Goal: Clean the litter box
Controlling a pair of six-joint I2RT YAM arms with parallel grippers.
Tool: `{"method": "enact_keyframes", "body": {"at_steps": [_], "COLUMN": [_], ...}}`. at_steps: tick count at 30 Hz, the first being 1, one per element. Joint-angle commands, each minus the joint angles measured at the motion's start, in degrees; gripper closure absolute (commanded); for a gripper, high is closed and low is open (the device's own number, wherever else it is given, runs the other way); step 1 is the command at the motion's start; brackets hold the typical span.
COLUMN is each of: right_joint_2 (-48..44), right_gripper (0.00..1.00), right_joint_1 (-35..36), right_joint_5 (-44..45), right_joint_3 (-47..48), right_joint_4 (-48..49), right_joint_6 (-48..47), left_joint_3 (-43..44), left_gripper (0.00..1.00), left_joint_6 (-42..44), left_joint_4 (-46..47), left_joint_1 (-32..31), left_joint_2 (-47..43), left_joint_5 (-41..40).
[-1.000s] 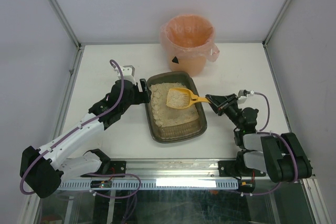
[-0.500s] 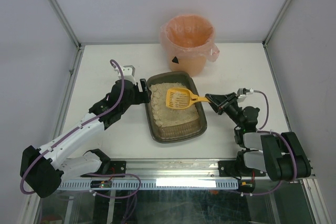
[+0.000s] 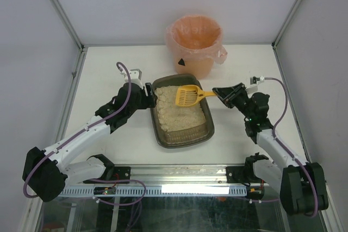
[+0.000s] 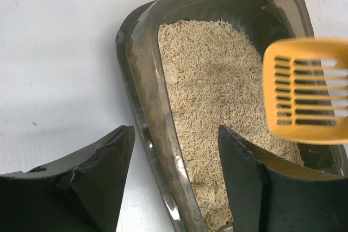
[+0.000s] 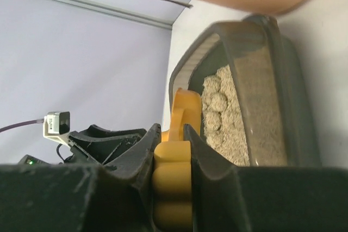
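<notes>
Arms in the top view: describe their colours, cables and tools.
The left arm and right arm are black at the joints with white links; a purple cable loops along each. The left tool and right tool each have two matte black wedge-shaped fingers.

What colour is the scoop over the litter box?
The scoop is yellow-orange with slotted cut-outs; it shows clearest in the left wrist view.

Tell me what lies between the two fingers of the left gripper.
The litter box's side wall and some litter, shown in the left wrist view.
</notes>
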Motion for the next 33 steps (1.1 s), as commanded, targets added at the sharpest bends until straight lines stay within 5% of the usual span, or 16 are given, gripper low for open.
{"method": "enact_keyframes", "body": {"at_steps": [1, 9, 19, 33], "right_joint_2": [-3.6, 7.8, 20.8, 30.6], "right_gripper": [1.00, 1.00, 1.00, 1.00], "right_joint_1": [2.2, 12.0, 23.0, 26.0], "right_joint_5": [8.2, 18.8, 28.1, 21.3], "right_joint_3": [13.2, 31.4, 46.7, 42.2], "right_joint_4": [-24.3, -40.6, -49.7, -42.5], "right_joint_6": [-18.8, -33.5, -41.8, -32.6], "left_joint_3": [-1.1, -1.8, -2.4, -3.2], "left_gripper": [0.37, 0.43, 0.53, 0.62], "left_joint_6": [-2.0, -2.0, -1.8, -2.5], "left_joint_4": [4.5, 6.7, 8.0, 8.3], "left_joint_1": [0.8, 0.8, 0.9, 0.9], "left_joint_2": [1.0, 4.5, 7.7, 14.4], "left_joint_5": [2.8, 4.0, 4.5, 7.3]}}
